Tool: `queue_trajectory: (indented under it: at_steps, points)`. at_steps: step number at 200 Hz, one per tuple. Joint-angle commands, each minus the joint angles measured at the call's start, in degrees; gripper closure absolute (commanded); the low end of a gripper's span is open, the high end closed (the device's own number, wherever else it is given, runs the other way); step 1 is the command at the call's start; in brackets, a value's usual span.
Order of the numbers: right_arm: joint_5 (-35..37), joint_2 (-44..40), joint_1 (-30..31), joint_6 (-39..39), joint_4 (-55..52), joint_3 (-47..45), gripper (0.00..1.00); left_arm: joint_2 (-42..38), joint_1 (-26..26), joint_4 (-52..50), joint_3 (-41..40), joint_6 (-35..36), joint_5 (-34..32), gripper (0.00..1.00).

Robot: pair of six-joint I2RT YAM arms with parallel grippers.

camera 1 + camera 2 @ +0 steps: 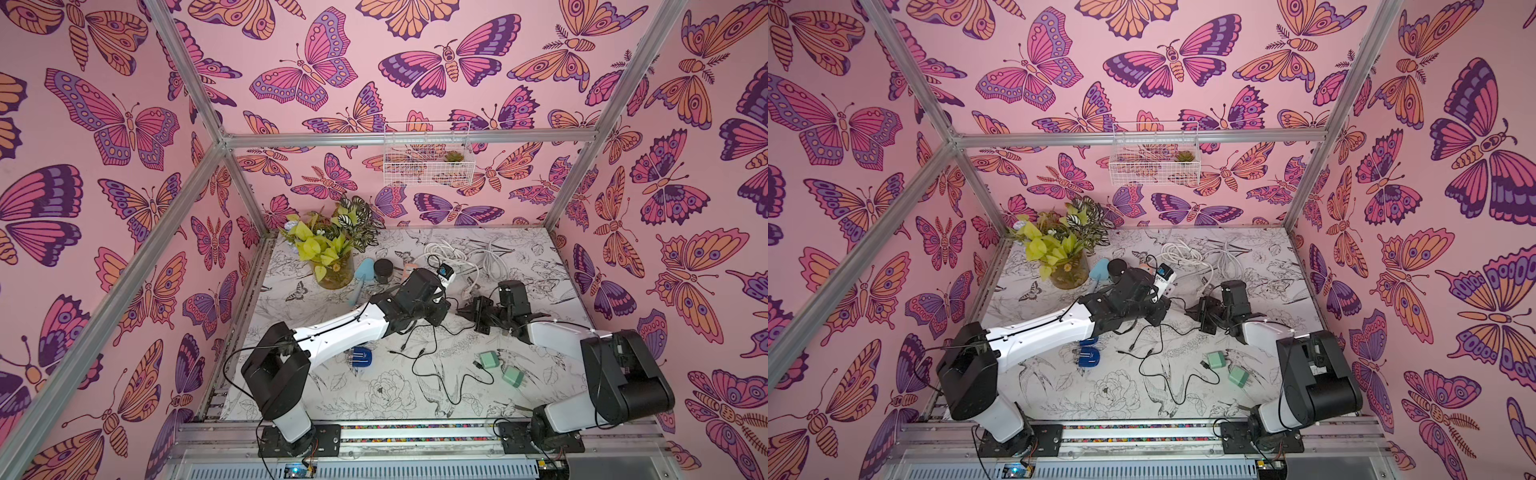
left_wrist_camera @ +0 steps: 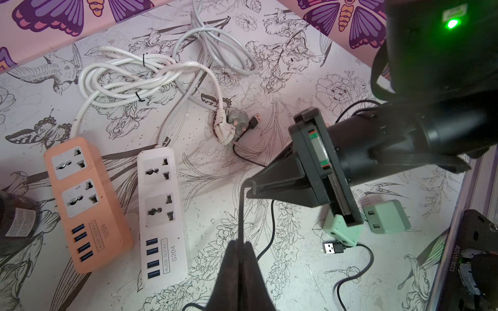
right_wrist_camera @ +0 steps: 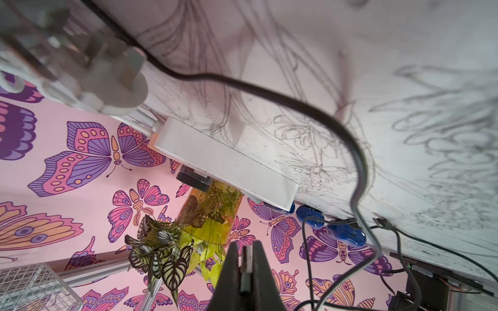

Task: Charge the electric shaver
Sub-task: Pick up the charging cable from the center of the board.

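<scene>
L gripper [image 2: 239, 243], R gripper [image 3: 246, 249]: jaws clamped on 1 blk cable [image 2: 241, 212]; 2 pwr strips [image 2: 89, 204] [image 2: 161, 215].

A leafy plant [image 1: 328, 237] in an amber vase [image 1: 334, 276] stands on the counter [image 1: 365, 399]. A white wire basket [image 1: 399, 170] on the wall [image 1: 332, 104] holds a small succulent [image 1: 453, 157]

The middle of the near edge of the tabletop [image 1: 332, 401] lies bare. A loose black cable [image 2: 274, 223] sprawls across the centre beside 2 green adapters [image 1: 489, 359]. Coiled white cords [image 1: 449, 251] crowd the far edge; a plant vase [image 1: 334, 272] blocks the far left corner.
</scene>
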Motion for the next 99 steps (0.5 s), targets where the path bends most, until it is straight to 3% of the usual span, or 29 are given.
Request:
queue_trajectory:
  at_steps: [1, 14, 45, 74, 99]
  points:
    - [1.5, 0.1, -1.4, -4.7, 0.3, 5.8, 1.0, -3.0, -0.3, 0.8, -2.1, -2.3, -0.2, 0.88]
    - [2.0, -0.6, -2.0, -8.5, -0.8, 8.6, 1.0, -4.3, -0.3, 0.8, -3.4, -4.0, 0.0, 0.59]
    - [3.4, -3.1, -2.9, -16.8, -2.6, 13.2, 1.0, -7.8, -0.2, -0.4, -5.9, -8.2, -0.5, 0.26]
    - [4.0, -5.6, -2.9, -24.1, -5.2, 16.1, 1.0, -11.3, 0.6, -1.6, -5.3, -14.9, -0.6, 0.15]
    - [5.5, -8.4, -2.9, -27.5, -2.9, 15.1, 1.0, -12.5, 2.7, -1.4, -1.7, -25.4, 3.6, 0.15]
